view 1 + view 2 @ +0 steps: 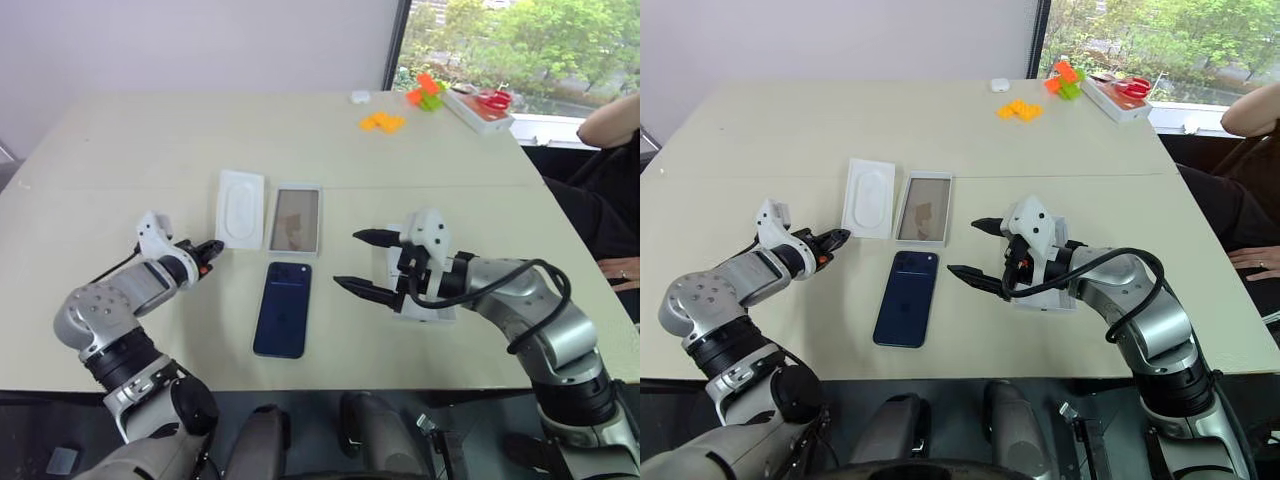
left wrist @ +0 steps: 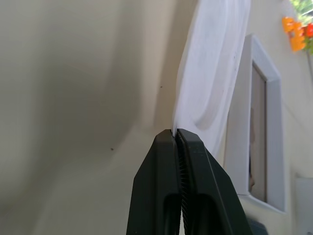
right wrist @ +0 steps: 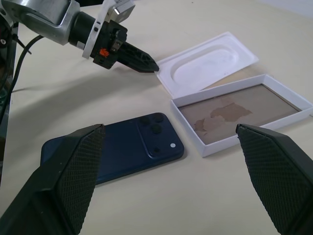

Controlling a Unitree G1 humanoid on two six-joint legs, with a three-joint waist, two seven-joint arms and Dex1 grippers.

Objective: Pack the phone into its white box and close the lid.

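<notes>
Left hand (image 3: 146,65) pinches the near corner edge of the flat white insert with an oval recess (image 1: 240,208). Right hand (image 1: 362,262), spread wide, hovers over bare beige desk (image 1: 130,140) beside the slim navy-blue phone (image 1: 283,308), which lies just before the shallow white box (image 1: 296,219).

We saw phone (image 1: 282,309) on table (image 1: 120,150), nearest us; white box (image 1: 296,219) just behind it; insert (image 1: 240,208) beside box's left; lid (image 1: 432,300) right of phone; toy blocks (image 1: 383,122) at far edge.
</notes>
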